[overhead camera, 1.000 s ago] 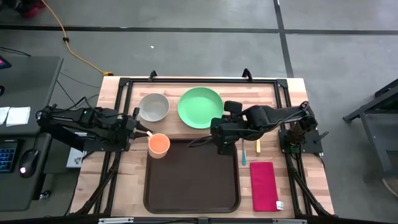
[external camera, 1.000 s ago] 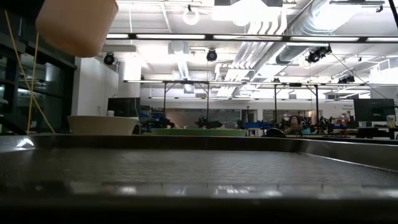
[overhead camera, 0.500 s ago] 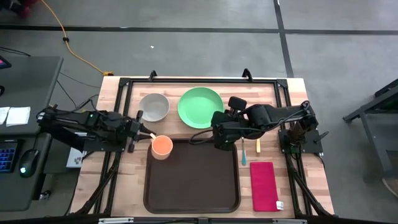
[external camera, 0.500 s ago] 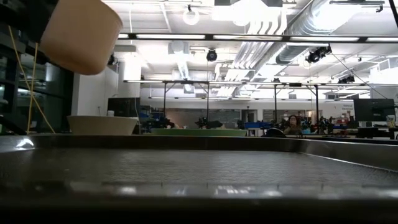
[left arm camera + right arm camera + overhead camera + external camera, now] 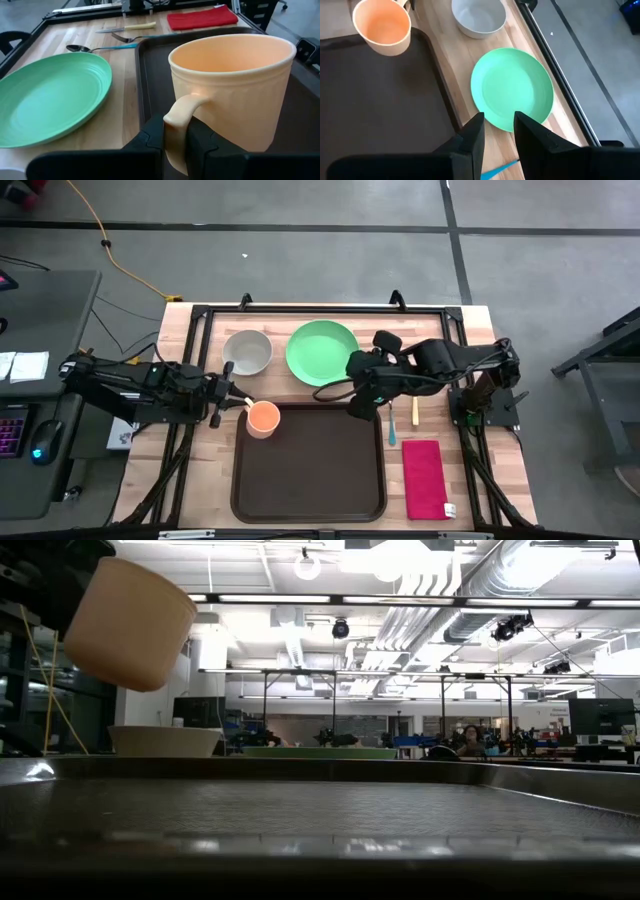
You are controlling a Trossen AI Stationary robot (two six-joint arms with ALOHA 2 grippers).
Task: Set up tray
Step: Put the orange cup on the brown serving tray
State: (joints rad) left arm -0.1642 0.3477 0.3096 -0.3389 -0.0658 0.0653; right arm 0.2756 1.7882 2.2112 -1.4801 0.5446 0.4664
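The dark brown tray point(image 5: 308, 465) lies on the table's near middle. My left gripper point(image 5: 232, 400) is shut on an orange mug point(image 5: 262, 418), which hangs in the air over the tray's far left corner; the low view shows the mug point(image 5: 130, 625) tilted, well above the tray floor point(image 5: 320, 810). My right gripper point(image 5: 497, 131) is open and holds nothing, hovering above the near edge of the green plate point(image 5: 512, 89), by the tray's far right corner. The green plate point(image 5: 322, 352) and a grey bowl point(image 5: 247, 351) rest on the table beyond the tray. My left gripper pinches the mug's handle point(image 5: 176, 127) between its two fingers point(image 5: 150, 142), coming level from the table's left side. The mug is lifted clear, tilted, its open mouth point(image 5: 232, 50) facing up, over the tray's corner.
A red napkin point(image 5: 424, 478) lies right of the tray. A teal-handled spoon point(image 5: 100, 48), a fork and a yellow-handled knife point(image 5: 127, 27) lie between the plate and the napkin. The tray's floor is bare. A black frame point(image 5: 320, 310) borders the table.
My left gripper has kept the mug over the tray's far left corner, lowering and tipping it. My right gripper has risen a little, over the tray's far edge.
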